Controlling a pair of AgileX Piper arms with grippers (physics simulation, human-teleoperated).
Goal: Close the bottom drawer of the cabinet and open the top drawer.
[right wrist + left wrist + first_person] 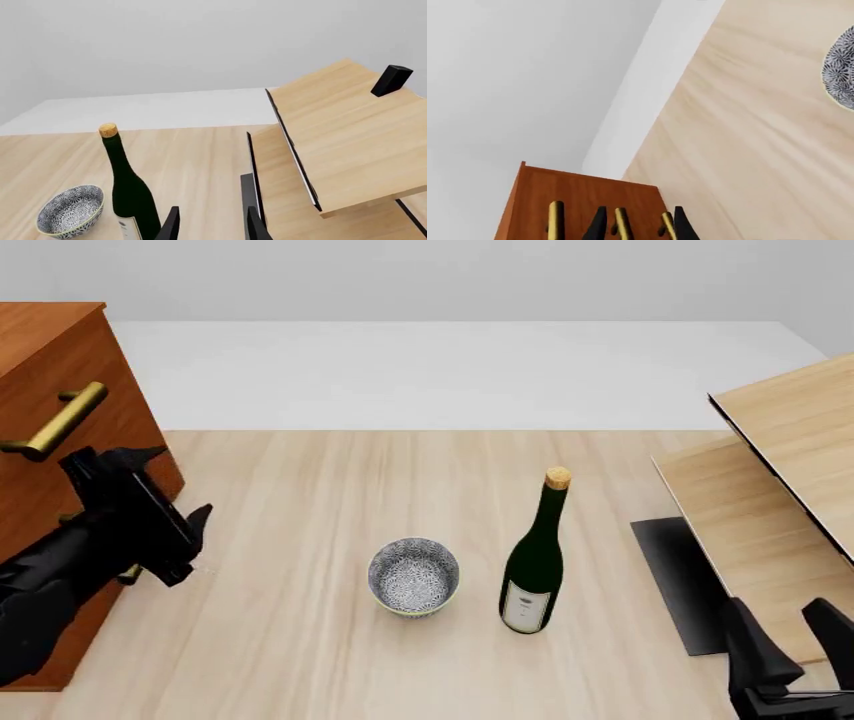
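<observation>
Left gripper (171,530) at the cabinet (54,370) front, far left.
We see its fingers (597,226) spread in front of the brass handles (622,223), not clamped; right gripper (210,225) open, empty, near the bottle (130,192).

Bowl (414,576), bottle (535,558) mid-table; bare table (294,500) beside cabinet (54,370).

Light-wood table (307,540) carrying patterned bowl (414,576) and corked dark bottle (537,560) side by side between both grippers, reddish-brown cabinet (60,360) directly behind left gripper (167,515), pale wooden furniture (787,500) just ahead of right gripper (787,640).
</observation>
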